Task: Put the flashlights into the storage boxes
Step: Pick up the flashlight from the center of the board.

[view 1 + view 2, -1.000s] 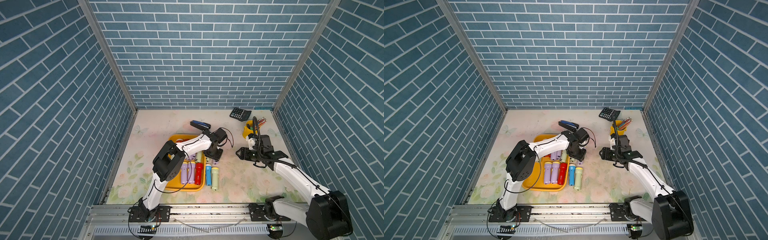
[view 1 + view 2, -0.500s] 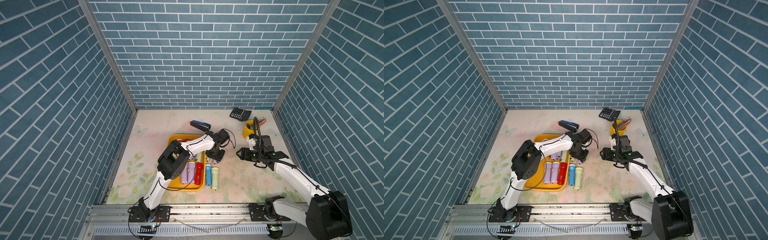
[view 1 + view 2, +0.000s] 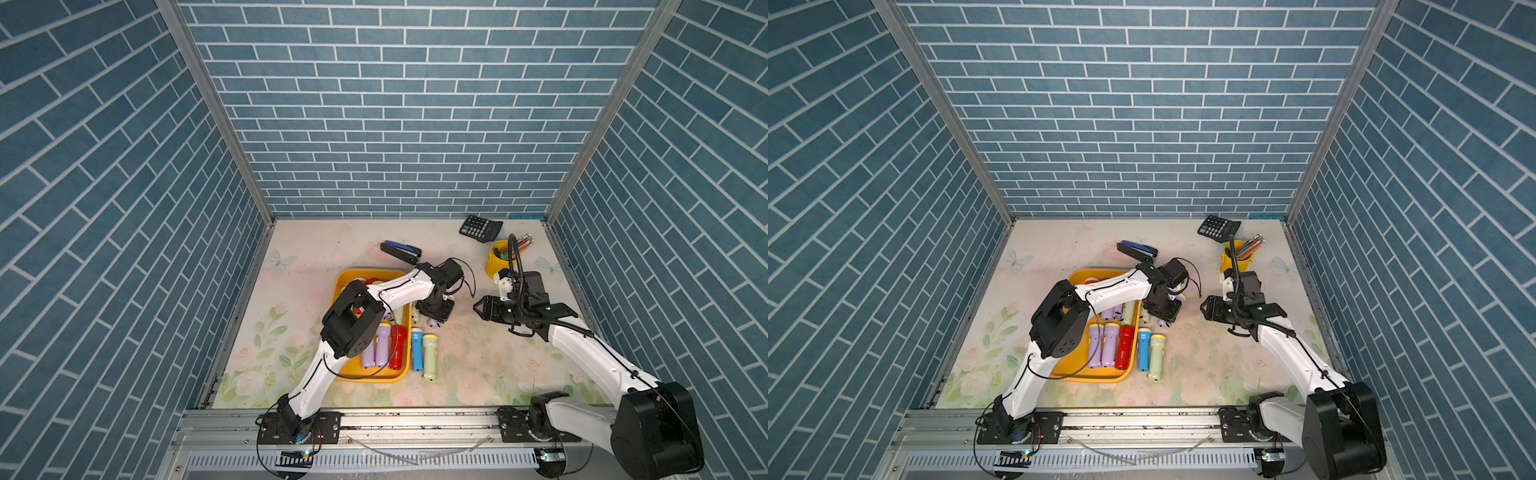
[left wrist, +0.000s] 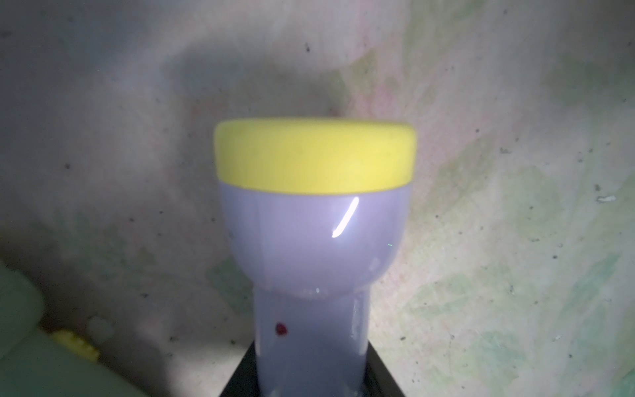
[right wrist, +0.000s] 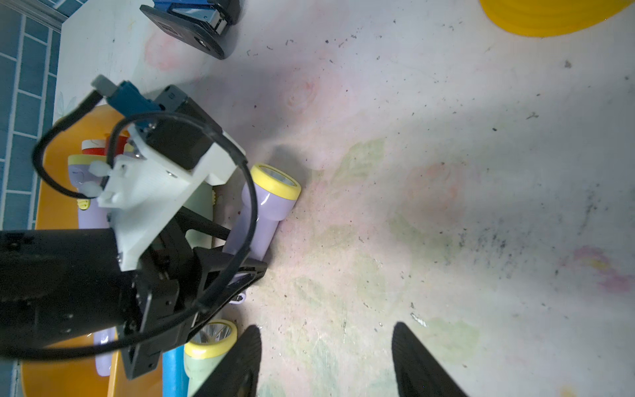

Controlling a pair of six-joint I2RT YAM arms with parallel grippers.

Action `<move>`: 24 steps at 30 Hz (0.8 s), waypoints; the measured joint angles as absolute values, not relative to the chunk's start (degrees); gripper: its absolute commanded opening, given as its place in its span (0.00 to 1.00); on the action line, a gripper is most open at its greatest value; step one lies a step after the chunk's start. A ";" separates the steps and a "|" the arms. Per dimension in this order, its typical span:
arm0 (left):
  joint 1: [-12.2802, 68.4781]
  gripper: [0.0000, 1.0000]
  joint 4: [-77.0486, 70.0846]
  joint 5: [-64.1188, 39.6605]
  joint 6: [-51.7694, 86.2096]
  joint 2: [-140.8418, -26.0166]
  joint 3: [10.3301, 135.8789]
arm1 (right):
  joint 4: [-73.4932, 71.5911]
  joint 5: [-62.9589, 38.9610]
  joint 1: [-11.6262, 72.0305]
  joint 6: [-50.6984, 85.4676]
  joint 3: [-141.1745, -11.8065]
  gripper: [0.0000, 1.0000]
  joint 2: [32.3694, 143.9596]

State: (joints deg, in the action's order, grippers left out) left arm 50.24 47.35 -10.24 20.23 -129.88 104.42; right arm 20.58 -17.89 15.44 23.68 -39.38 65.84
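A lilac flashlight (image 4: 312, 240) with a yellow head lies on the table just right of the yellow-orange storage box (image 3: 370, 378). My left gripper (image 4: 311, 347) is shut on its handle, a black jaw pressed against each side. Both top views show that gripper (image 3: 436, 309) low over the table. Two lilac flashlights (image 3: 380, 345) and a red one (image 3: 398, 347) lie in the box; others there are hidden by the arm. A blue flashlight (image 3: 417, 349) and a pale green one (image 3: 430, 353) lie outside it. My right gripper (image 5: 326, 330) hovers open and holds nothing, to the right (image 3: 482, 309).
A black calculator (image 3: 480, 227) and a yellow pencil cup (image 3: 496, 259) stand at the back right. A black-and-blue stapler (image 3: 399, 250) lies behind the box. Brick-patterned walls close in three sides.
The left gripper's jaws have narrowed onto the lilac flashlight's handle, and the left elbow has shifted slightly. The right arm has not moved.
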 measured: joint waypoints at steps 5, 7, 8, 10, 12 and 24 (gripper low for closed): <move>50.46 0.32 47.79 -10.55 20.10 -129.38 104.99 | 20.88 -17.87 15.22 23.68 -39.38 0.62 64.31; 50.50 0.32 47.90 -10.57 20.10 -128.46 104.99 | 21.08 -17.87 15.20 23.68 -39.38 0.62 63.48; 50.50 0.32 47.97 -10.61 20.10 -127.81 104.97 | 21.08 -17.87 15.20 23.70 -39.38 0.62 63.02; 50.50 0.32 47.88 -10.70 20.10 -125.60 104.73 | 21.04 -18.02 15.18 23.73 -39.38 0.62 62.11; 50.50 0.32 47.70 -10.76 20.12 -122.52 103.83 | 20.86 -18.92 15.09 23.75 -39.38 0.62 61.43; 50.22 0.32 44.86 -11.86 22.17 -100.27 86.76 | 14.76 -22.63 18.63 30.22 -39.38 0.63 58.98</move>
